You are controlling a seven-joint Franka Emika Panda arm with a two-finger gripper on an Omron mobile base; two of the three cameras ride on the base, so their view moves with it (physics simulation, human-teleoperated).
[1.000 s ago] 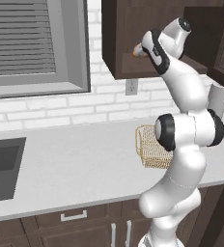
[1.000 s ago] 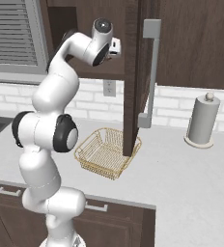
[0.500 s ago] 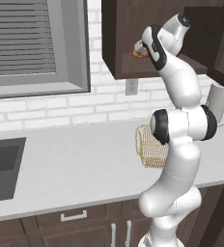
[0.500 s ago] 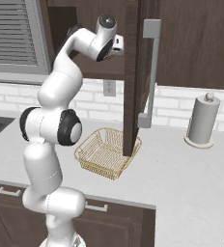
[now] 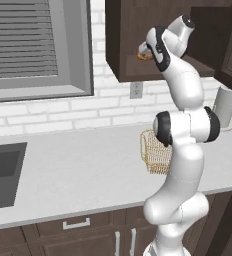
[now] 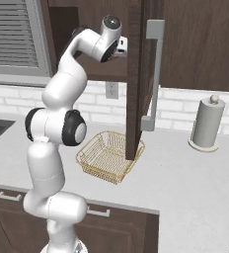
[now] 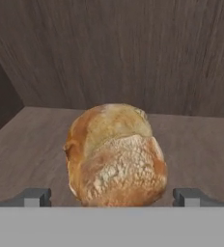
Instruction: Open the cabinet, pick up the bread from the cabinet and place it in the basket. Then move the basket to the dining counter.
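The cabinet (image 5: 133,35) is open, and its door (image 6: 135,79) with a long silver handle (image 6: 156,74) stands edge-on. The bread (image 7: 115,154), a golden-brown bun, lies on the cabinet's wooden shelf. It also shows as an orange spot, the bread (image 5: 145,57), at my hand. My gripper (image 7: 112,198) is open, reaching into the cabinet with one fingertip (image 7: 36,197) on each side of the bun, close to it. The basket (image 6: 109,155), golden wire mesh, sits on the grey worktop below the cabinet, behind my arm as the basket (image 5: 155,152). The dining counter is out of view.
A paper towel roll (image 6: 205,123) stands on the worktop to the right of the open door. A dark sink (image 5: 0,170) lies at the far left, under a window with blinds (image 5: 38,45). Low drawers line the front edge.
My arm has risen and pushed the hand deeper into the cabinet toward the bread. The jaws have stayed open; the basket and door have not moved.
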